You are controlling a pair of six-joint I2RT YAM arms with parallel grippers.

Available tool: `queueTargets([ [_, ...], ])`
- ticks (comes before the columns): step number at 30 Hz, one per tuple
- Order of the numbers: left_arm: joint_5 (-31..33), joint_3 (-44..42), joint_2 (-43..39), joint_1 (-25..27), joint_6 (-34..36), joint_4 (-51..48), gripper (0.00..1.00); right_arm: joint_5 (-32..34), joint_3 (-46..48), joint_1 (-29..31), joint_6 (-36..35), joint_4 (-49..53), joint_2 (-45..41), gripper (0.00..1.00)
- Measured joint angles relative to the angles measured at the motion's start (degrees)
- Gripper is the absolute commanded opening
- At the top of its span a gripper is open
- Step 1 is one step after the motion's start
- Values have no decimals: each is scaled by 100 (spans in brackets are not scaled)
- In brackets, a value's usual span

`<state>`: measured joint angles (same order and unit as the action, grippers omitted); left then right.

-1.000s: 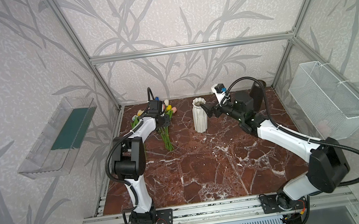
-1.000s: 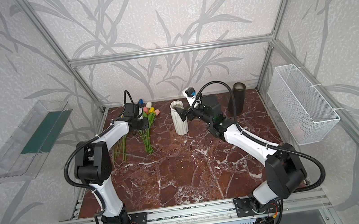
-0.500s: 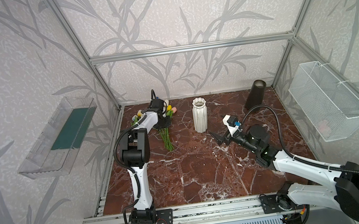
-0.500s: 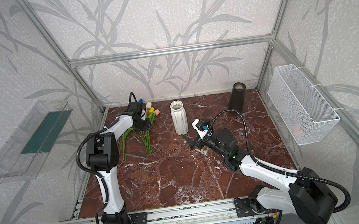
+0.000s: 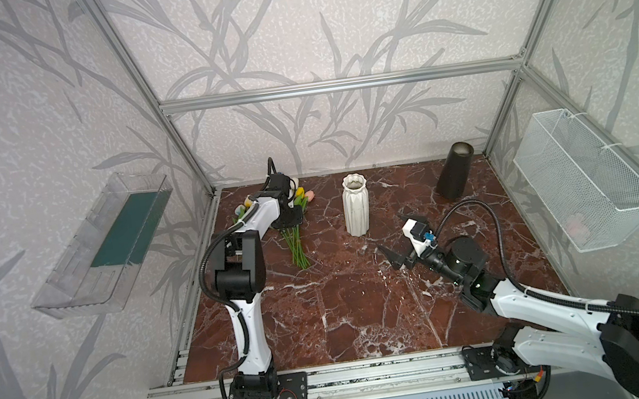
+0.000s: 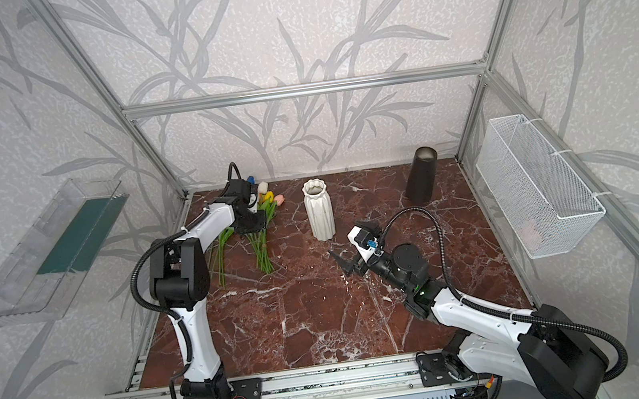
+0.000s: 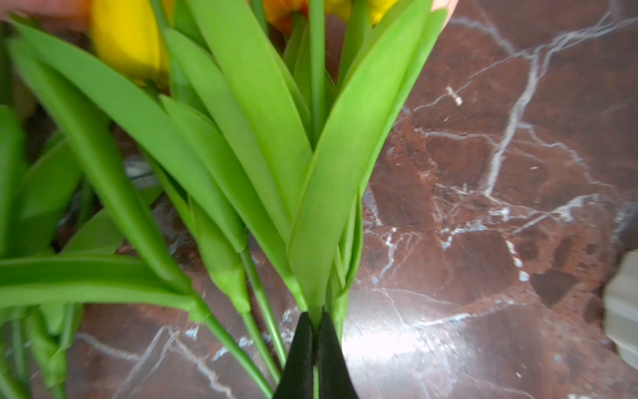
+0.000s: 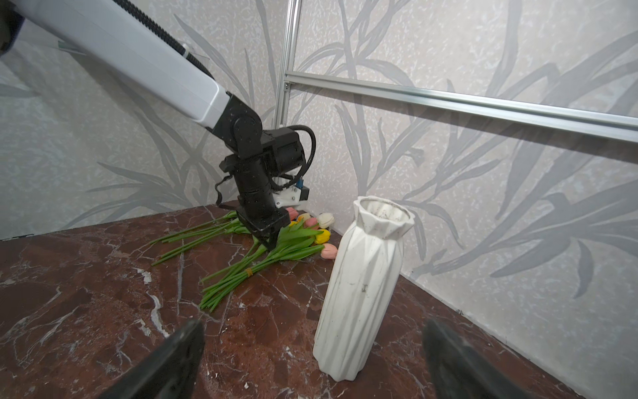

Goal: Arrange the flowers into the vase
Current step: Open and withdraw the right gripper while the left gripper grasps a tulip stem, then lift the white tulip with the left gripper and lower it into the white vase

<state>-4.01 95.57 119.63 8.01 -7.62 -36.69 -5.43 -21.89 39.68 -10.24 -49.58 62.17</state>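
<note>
One stem (image 7: 315, 308) of the flowers (image 7: 221, 145) is pinched in the left jaws, right jaws gaping empty; lift slowly, steering it toward the vase (image 5: 356, 204).

Both top views are bright and evenly lit from overhead, sharp throughout. The arms throw only faint, soft shadows on the marble worktop (image 5: 346, 322), which carries a pale sheen. The wide lens stretches the walls toward the corners.

In the left wrist view the tulips (image 7: 248, 145) sit too near the lens. Their leaves are soft and the yellow head (image 7: 127, 41) is smeared. White glare burns on the worktop beside the left end effector (image 7: 315, 317).

In the right wrist view the white vase (image 8: 362, 286) is crisp, while the right end effector (image 8: 312, 324) shows blurred fingers (image 8: 172, 359).
</note>
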Motion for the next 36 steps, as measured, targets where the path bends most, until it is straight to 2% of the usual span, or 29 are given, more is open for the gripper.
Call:
queueTargets([
  [5,4,-234,-935,7,-114,44,0,61,286,131,-120,-321,48,99],
  [10,-74,-846,-2111,17,-216,404,0,240,601,278,-291,-1128,457,99],
  [15,-564,-2002,-3351,173,-223,1690,0,599,992,391,-592,-1329,308,99],
  [19,-1075,-2885,-4253,588,-142,3276,0,916,1034,393,-686,-1285,46,99],
  [26,-1674,-2949,-4201,1272,20,5504,0,1016,1220,393,-695,-1659,385,99],
  [33,-2017,-2367,-3287,1591,-144,7079,0,1073,1276,461,-717,-2153,920,99],
  [36,-2046,-2149,-2900,1626,-184,7469,0,1143,1292,487,-719,-2315,981,99],
])
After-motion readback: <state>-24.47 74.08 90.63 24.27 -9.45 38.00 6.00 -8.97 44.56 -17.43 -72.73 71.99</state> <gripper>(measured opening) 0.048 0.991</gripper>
